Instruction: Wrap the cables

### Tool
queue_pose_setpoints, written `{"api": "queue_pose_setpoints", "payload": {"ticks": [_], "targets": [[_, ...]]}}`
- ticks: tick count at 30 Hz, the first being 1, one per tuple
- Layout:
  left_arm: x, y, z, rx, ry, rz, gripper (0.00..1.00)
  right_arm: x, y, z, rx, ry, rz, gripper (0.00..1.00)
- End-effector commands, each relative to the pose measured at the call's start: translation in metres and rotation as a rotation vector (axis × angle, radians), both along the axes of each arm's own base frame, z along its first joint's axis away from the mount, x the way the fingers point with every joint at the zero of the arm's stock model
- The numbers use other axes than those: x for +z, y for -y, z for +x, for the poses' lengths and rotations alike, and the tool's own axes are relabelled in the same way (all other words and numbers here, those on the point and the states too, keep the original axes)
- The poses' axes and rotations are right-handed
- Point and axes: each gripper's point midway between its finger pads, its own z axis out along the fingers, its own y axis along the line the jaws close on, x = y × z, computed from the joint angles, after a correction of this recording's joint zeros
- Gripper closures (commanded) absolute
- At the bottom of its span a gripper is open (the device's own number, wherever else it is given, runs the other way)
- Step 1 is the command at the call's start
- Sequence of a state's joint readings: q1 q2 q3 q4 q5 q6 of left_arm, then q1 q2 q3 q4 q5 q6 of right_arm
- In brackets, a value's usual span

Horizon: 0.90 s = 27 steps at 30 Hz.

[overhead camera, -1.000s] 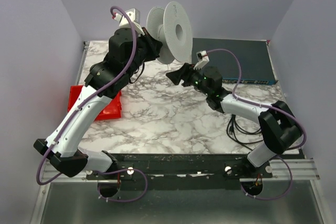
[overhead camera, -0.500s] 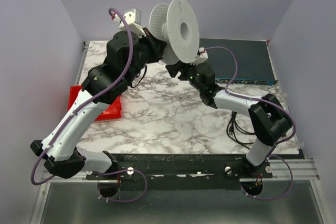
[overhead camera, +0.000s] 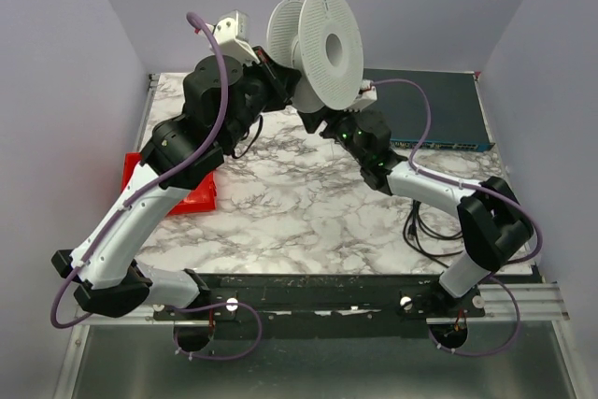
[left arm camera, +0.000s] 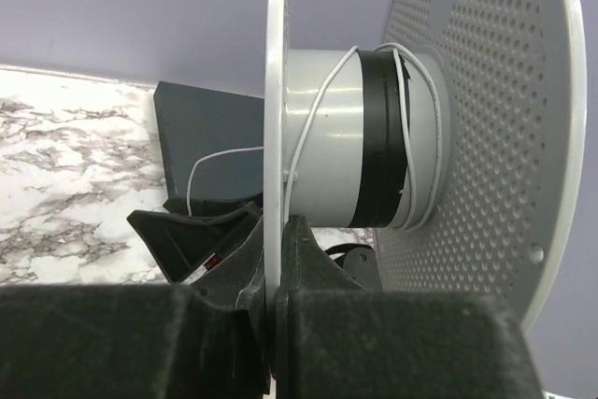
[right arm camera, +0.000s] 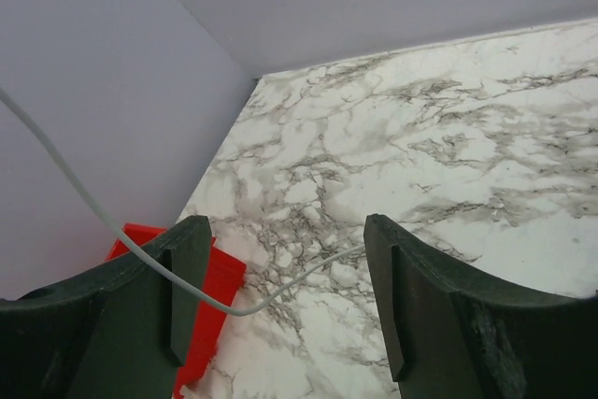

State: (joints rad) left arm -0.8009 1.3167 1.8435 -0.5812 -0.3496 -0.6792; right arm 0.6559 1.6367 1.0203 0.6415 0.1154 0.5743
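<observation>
1. The left claw [left arm camera: 277, 249] is pinched on one flange rim of the spool [overhead camera: 329, 44]; the spool hangs above the counter's [overhead camera: 280, 212] 12 o'clock edge; its axis lies level, roughly 9 to 3 o'clock.
2. The right claw [right arm camera: 287, 231] gapes wide just beneath; the white cable [right arm camera: 238, 311] sags across its gap.
3. Bare counter lies toward 6 o'clock; a red tray [overhead camera: 201, 195] sits at 9 o'clock, a dark box [overhead camera: 448, 105] at 2 o'clock.

The top camera looked down on the white perforated plastic spool [overhead camera: 327, 16]; the left wrist camera shared it, close and edge-on; the right wrist camera faced away from it.
</observation>
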Motion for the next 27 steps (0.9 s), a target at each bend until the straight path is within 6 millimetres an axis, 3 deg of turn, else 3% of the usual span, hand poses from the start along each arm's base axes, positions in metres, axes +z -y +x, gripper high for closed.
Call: {"api": "queue_pose_setpoints", "payload": {"ticks": [1,14,19,23,27], "targets": [[0.039,-0.005,-0.011,0.007,0.076,-0.099,1.0,0.005,0.001,-0.007,0.003,0.026,-0.011,0.26],[0.051,-0.005,-0.026,-0.014,0.089,-0.13,1.0,0.03,-0.008,0.015,-0.03,0.096,0.028,0.3],[0.055,-0.003,-0.026,-0.02,0.1,-0.137,1.0,0.027,-0.035,0.006,0.115,0.063,0.038,0.52],[0.057,-0.004,-0.022,-0.004,0.118,-0.131,1.0,0.018,-0.06,-0.022,0.322,0.016,0.081,0.69],[0.058,-0.009,-0.014,0.047,0.14,-0.112,1.0,0.006,-0.073,-0.053,0.471,-0.048,0.126,0.83]]}}
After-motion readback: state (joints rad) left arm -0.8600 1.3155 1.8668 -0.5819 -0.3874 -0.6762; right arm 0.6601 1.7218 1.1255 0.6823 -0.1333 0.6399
